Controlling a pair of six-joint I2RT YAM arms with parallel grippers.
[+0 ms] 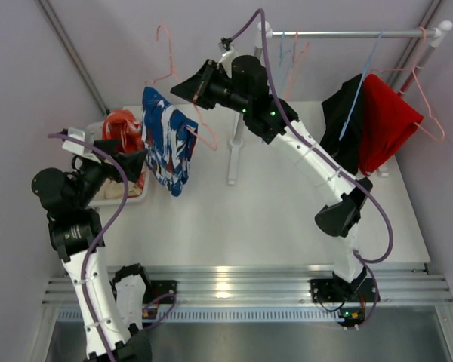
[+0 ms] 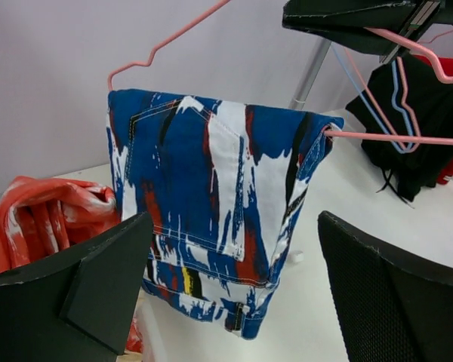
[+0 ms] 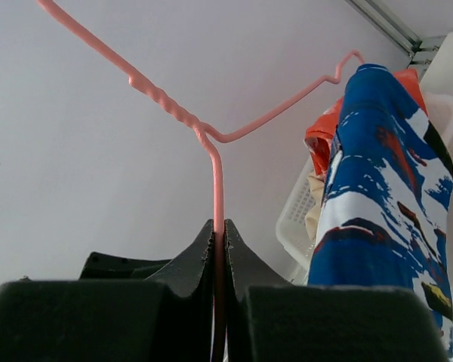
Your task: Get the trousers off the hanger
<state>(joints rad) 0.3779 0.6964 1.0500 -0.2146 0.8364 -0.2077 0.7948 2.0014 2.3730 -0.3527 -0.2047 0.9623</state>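
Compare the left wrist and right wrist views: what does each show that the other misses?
Left wrist only: the open left gripper and black trousers hanging behind. Right wrist only: the pink hanger at its twisted neck. Both: blue patterned trousers draped over that hanger, orange-red trousers beside them, and the right gripper shut on the hanger's wire.

Five cloth trousers: orange-red pair (image 1: 121,128); beige pair (image 1: 117,190); blue-white patterned pair (image 1: 166,143); black pair (image 1: 343,124); red pair (image 1: 385,121); one white plastic basket (image 1: 97,128); thin wire hangers (image 1: 430,124), too tangled to count.

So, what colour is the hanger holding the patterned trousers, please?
Pink; the hanger shows best in right wrist view.
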